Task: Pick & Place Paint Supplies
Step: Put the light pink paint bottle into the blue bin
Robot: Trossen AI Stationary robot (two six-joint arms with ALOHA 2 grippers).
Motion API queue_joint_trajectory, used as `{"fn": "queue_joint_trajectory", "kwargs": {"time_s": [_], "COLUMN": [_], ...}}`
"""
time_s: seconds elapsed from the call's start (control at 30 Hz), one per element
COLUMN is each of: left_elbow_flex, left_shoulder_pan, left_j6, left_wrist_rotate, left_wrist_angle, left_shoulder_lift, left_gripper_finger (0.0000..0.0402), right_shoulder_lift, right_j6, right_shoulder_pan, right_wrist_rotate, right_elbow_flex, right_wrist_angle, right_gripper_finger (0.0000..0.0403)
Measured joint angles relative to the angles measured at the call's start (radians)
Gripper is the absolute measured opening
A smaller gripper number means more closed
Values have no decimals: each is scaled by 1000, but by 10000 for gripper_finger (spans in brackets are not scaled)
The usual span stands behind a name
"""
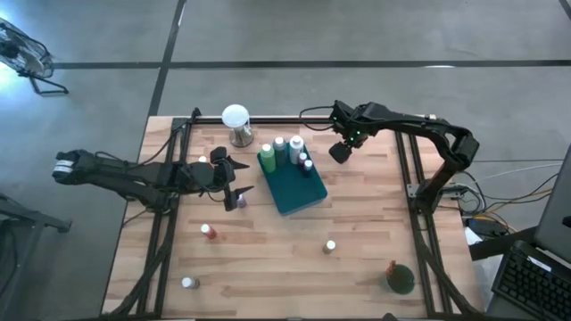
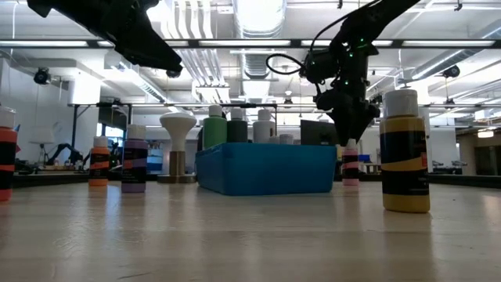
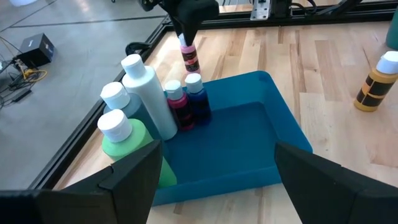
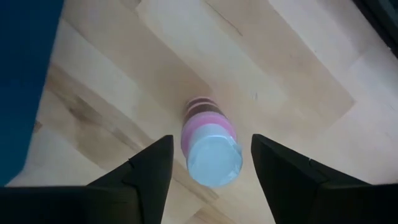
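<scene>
Teal tray [image 1: 294,189] is the landmark: the left gripper [image 1: 239,184] is hovering just beside its left edge, fingers spread and empty. On the far right side of the tray, the right gripper [image 4: 210,163] is straddling a pink bottle [image 4: 210,140] standing on the table, jaws apart, not yet gripping. Judging by this, picking is under way; closing and lifting into the tray come next.

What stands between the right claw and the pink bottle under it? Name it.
Nothing visible. The right claw hangs open directly over the pink bottle, one finger to either side of its white cap, on bare table beside the teal tray.
</scene>
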Motion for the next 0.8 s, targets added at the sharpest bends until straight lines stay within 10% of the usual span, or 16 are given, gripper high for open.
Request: {"fn": "queue_joint_trajectory", "kwargs": {"time_s": [0.8], "left_elbow_flex": [0], "left_shoulder_pan": [0], "left_j6": [0], "left_wrist_rotate": [0], "left_wrist_angle": [-1], "left_shoulder_lift": [0], "left_gripper_finger": [314], "right_shoulder_lift": [25], "right_j6": [-30], "right_shoulder_pan": [-10], "right_wrist_rotate": [-3], "right_elbow_flex": [-6], "right_wrist_angle": [-1], "right_gripper_finger": [113]}}
